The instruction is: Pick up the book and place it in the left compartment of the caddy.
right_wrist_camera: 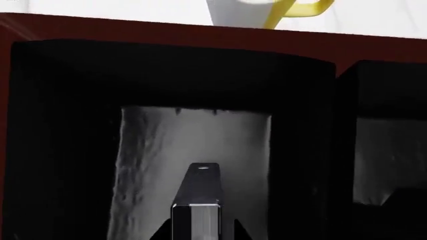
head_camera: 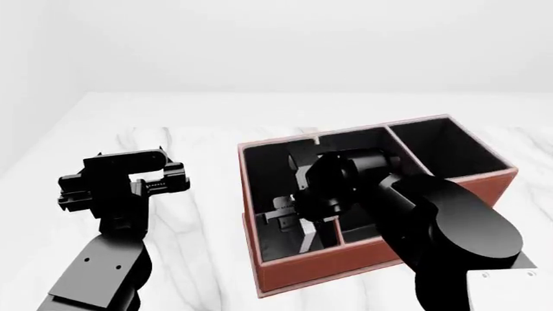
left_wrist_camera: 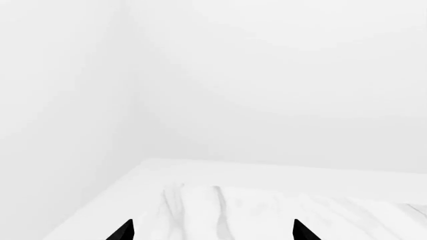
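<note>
The reddish-brown caddy (head_camera: 346, 269) stands on the white marble table (head_camera: 199, 214). My right gripper (head_camera: 298, 223) reaches down into its long left compartment (head_camera: 266, 188). In the right wrist view the right gripper (right_wrist_camera: 200, 232) is shut on the book (right_wrist_camera: 197, 205), a thin black cover with grey page edges, seen edge-on. The book hangs over the grey floor of the left compartment (right_wrist_camera: 153, 150), inside the caddy's wall (right_wrist_camera: 167, 32). My left gripper (head_camera: 129, 178) hovers over the table left of the caddy. It stands open (left_wrist_camera: 213, 231) with nothing between its fingers.
A white mug with a yellow handle (right_wrist_camera: 253, 12) stands on the table just beyond the caddy's wall. A tall-walled square compartment (head_camera: 441, 152) fills the caddy's far right corner. The table edge (left_wrist_camera: 100, 200) and white walls lie beyond the left gripper.
</note>
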